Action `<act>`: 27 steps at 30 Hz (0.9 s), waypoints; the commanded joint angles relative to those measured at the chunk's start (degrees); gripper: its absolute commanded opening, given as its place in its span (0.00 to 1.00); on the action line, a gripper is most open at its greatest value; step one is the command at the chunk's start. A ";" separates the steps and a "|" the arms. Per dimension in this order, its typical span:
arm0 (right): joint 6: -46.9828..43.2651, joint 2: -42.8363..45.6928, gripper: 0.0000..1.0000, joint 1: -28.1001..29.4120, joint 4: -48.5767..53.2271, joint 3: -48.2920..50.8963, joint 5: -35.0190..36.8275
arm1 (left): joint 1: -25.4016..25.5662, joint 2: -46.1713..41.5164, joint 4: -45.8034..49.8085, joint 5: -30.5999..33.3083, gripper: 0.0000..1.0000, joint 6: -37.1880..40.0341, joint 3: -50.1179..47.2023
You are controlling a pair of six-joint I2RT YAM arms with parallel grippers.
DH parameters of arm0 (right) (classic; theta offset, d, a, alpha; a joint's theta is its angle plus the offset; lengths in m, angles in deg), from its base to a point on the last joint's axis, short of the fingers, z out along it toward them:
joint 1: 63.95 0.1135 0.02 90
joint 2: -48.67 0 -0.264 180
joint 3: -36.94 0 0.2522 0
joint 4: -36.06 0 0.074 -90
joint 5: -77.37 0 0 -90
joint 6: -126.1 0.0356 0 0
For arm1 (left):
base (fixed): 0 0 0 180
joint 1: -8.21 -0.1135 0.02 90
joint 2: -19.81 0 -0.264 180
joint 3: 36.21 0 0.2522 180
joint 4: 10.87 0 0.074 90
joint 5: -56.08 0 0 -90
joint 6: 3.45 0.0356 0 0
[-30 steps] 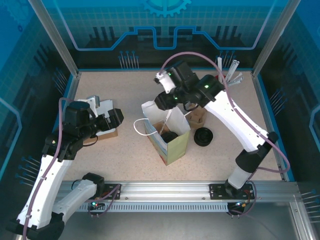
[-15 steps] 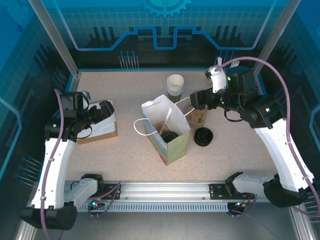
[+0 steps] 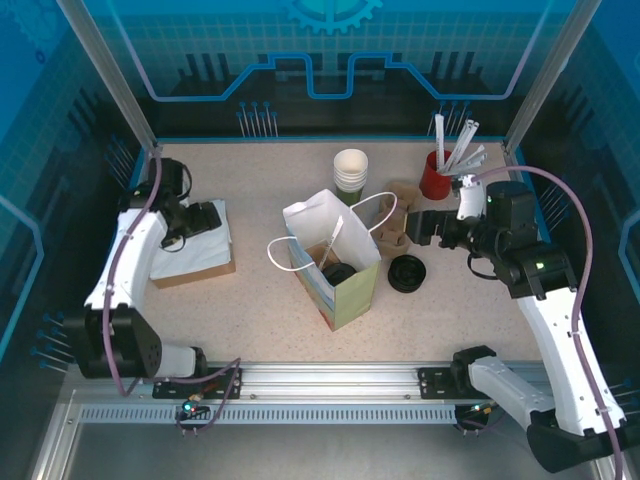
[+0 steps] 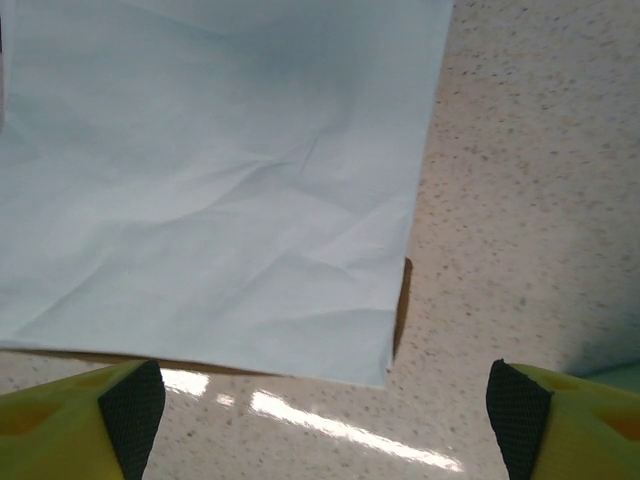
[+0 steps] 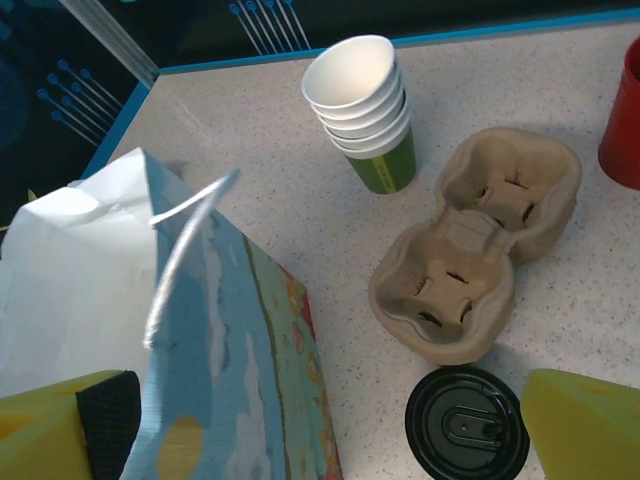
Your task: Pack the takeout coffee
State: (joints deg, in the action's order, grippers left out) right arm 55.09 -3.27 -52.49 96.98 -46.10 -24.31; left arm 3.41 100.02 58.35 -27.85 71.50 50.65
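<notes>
Clearly the takeout coffee (image 3: 338, 272) stands inside the paper bag (image 3: 350, 292), which is upright and open in the middle of the surface (image 3: 250, 325). In the top view its round black lid shows down through the mouth of the bag, and the bag walls hide the cup body.

The right tool (image 3: 418, 226) hangs to the right of the bag, apart from it. It is released: the fingers are spread wide and nothing is between them. In the right wrist view one yellow finger (image 5: 585, 425) is at the lower right corner. The blue printed wall of the bag and its white handle are at the left.

A stack of cups (image 3: 350, 172), green outside and white inside, stands just behind the bag. A cardboard cup carrier (image 3: 397, 228) lies to the right of the bag, near its back corner. A stack of black lids (image 3: 407, 272) lies just right of the bag, close to the carrier. A red cup (image 3: 434, 182) holding white straws stands further right and behind.

The left tool (image 3: 205, 218) is well to the left of the bag, over a white sheet (image 4: 220, 180) that lies on a brown board (image 3: 195, 270). This tool is also released, with its fingers wide apart and gripping nothing.
</notes>
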 commanded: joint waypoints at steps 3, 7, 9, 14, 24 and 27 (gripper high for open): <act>-0.17 1.14 1.00 -2.48 -1.08 0.98 -0.33 | 4.09 7.56 0.70 6.44 0.84 1.93 5.58; -1.27 1.63 1.00 -2.97 -0.22 2.04 1.00 | 5.95 13.36 1.26 8.49 0.80 2.21 9.58; -1.49 1.89 1.00 -3.20 -0.52 2.90 1.30 | 6.74 16.31 1.86 9.12 0.79 2.43 12.06; -2.27 1.57 1.00 -3.79 -0.77 4.06 1.56 | 8.56 23.76 3.13 10.87 0.75 2.92 18.56; -2.98 0.71 1.00 -4.67 -1.23 5.10 1.40 | 10.07 37.29 5.94 17.78 0.67 1.98 29.57; -2.90 0.28 1.00 -4.80 -1.54 5.51 1.14 | 10.16 40.14 5.84 18.44 0.64 1.61 31.56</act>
State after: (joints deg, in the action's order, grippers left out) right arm 53.01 -2.70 -56.25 96.76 -41.29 -23.18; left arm 13.12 138.14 61.74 -12.27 73.36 79.59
